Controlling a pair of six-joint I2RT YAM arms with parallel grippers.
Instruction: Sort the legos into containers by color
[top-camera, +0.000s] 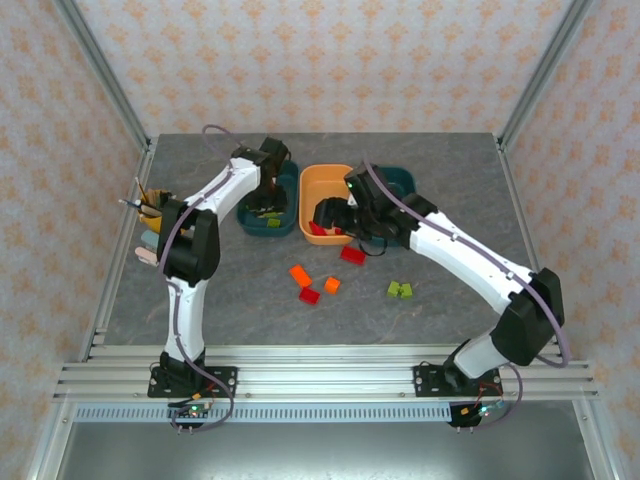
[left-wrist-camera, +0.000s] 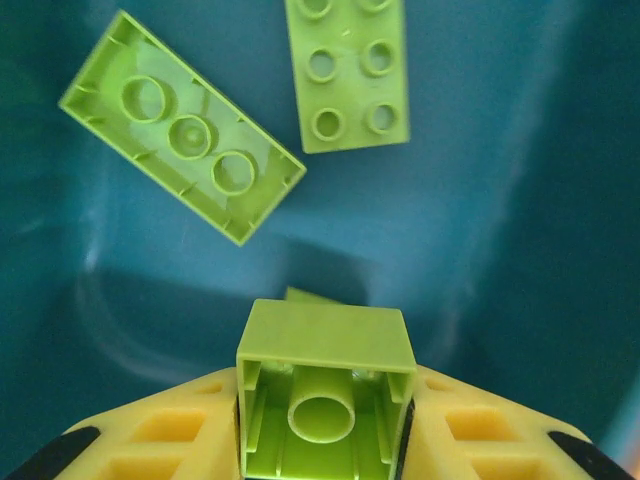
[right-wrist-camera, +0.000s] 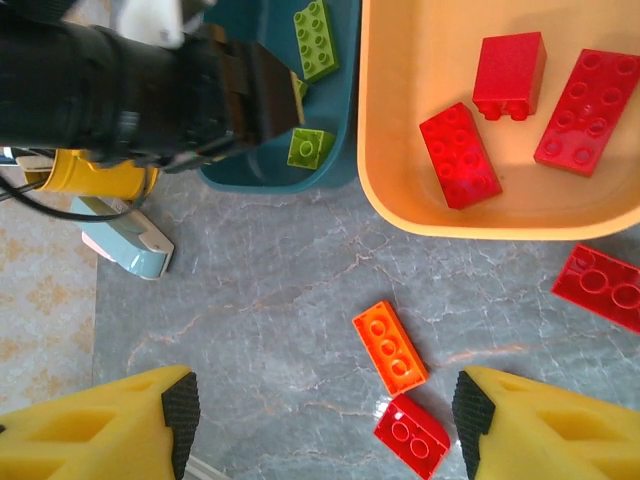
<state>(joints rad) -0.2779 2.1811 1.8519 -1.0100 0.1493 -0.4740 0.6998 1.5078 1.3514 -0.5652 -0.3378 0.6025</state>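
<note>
My left gripper (top-camera: 268, 190) hangs inside the left dark teal tray (top-camera: 285, 228) and is shut on a green lego (left-wrist-camera: 325, 385). At least three more green legos (left-wrist-camera: 180, 135) (left-wrist-camera: 348, 70) lie on that tray's floor (left-wrist-camera: 500, 250). My right gripper (top-camera: 335, 215) (right-wrist-camera: 325, 420) is open above the table at the near rim of the light orange tray (right-wrist-camera: 400, 200), which holds three red legos (right-wrist-camera: 460, 155). An orange lego (right-wrist-camera: 390, 347) and a red lego (right-wrist-camera: 411, 436) lie on the table between its fingers. Another red lego (right-wrist-camera: 603, 288) lies to the right.
A second teal tray (top-camera: 400, 180) stands behind my right arm. A small orange lego (top-camera: 332, 285) and green legos (top-camera: 400, 290) lie loose mid-table. A yellow pencil cup (top-camera: 150, 210) and erasers (top-camera: 148, 245) sit at the left edge.
</note>
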